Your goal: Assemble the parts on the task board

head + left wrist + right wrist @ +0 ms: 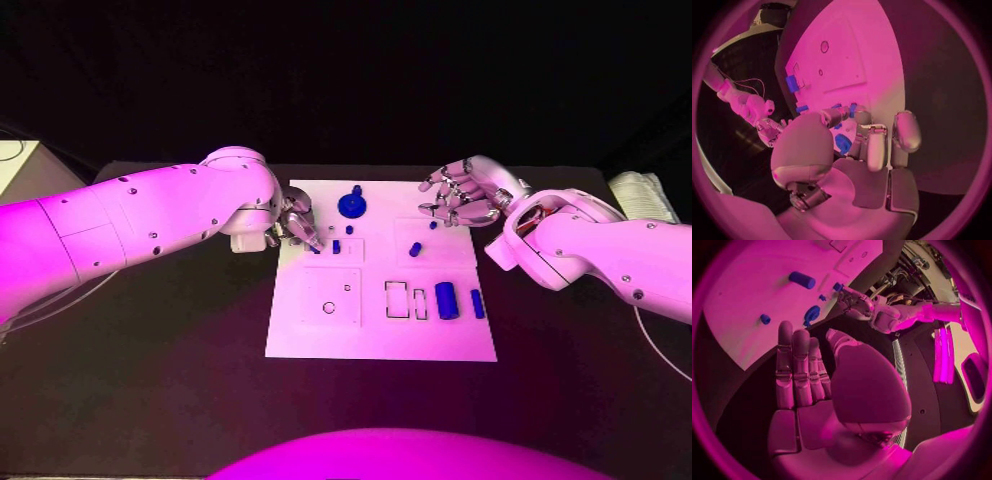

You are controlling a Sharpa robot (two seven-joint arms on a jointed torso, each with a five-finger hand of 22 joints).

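A: Task board (378,335) mid-bench, blue parts (446,300) on it. Hands?
B: Left hand (296,226) pinches a small blue part (336,246) at the board's edge; right hand (459,195) empty, fingers partly curled, hovering.

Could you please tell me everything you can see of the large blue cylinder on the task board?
The large blue cylinder is a smooth, solid-looking dark blue piece, seemingly plastic. It lies on its side on the white task board, in the part nearer the robot towards its right edge, beside a slimmer blue piece. Neither robot hand touches it.
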